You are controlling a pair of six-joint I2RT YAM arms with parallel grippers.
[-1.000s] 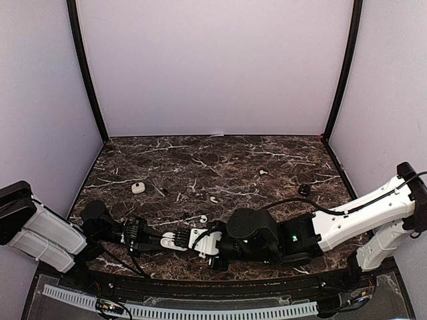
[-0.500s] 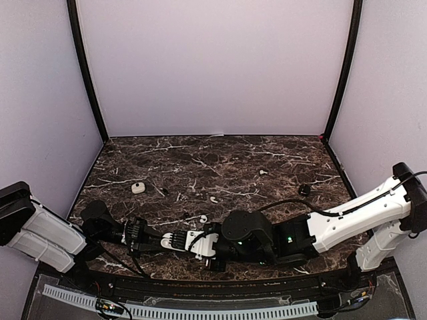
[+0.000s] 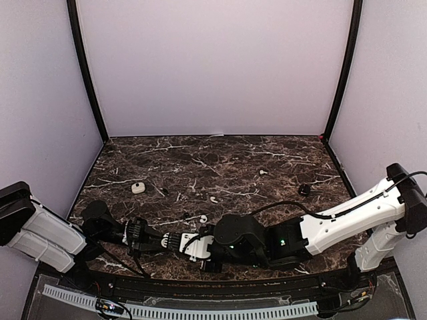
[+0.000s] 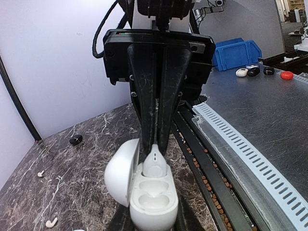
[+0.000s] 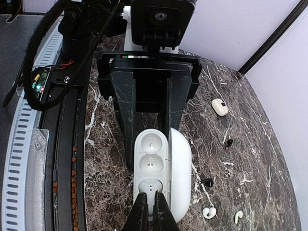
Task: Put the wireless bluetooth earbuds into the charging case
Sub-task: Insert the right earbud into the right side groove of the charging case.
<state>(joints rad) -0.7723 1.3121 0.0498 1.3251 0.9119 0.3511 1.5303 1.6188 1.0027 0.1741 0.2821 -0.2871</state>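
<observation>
White earbud (image 4: 155,162) between right gripper (image 5: 150,214) fingertips, in open charging case (image 5: 153,163)

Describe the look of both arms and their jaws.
Left arm and right arm: white shell links, black joints, black cables running alongside. The right one shows green lights near its wrist. Jaws are long, black, tapered bars on boxy black housings.
</observation>
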